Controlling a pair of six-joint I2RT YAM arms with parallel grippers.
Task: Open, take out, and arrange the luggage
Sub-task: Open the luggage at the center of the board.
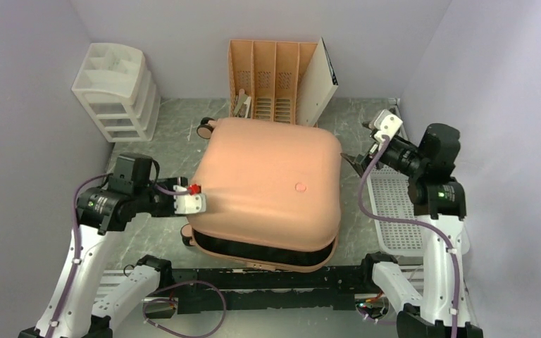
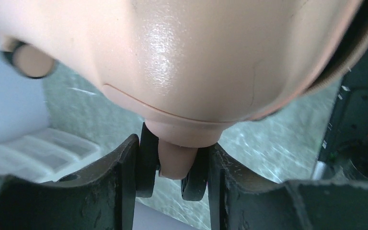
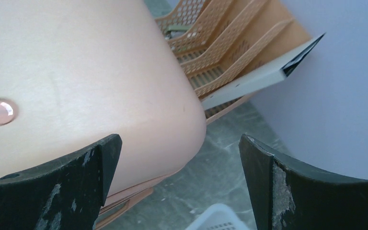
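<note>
one luggage (image 1: pixel 282 162) lies flat on the table (image 1: pixel 169 144), near edge slightly ajar. left gripper (image 2: pixel 172 167) clenches a corner wheel (image 2: pixel 146 163); right gripper (image 3: pixel 178 143) hangs released near the far corner. opening looks in hand; next, the top shell (image 1: pixel 253 211) needs raising.

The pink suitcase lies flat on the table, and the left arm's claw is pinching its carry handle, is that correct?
Not quite: it is not the handle. The left gripper is pinching a black spinner wheel at a corner of the pink suitcase, with one finger on each side of it. The left wrist view shows this. The suitcase does lie flat on the table.
</note>
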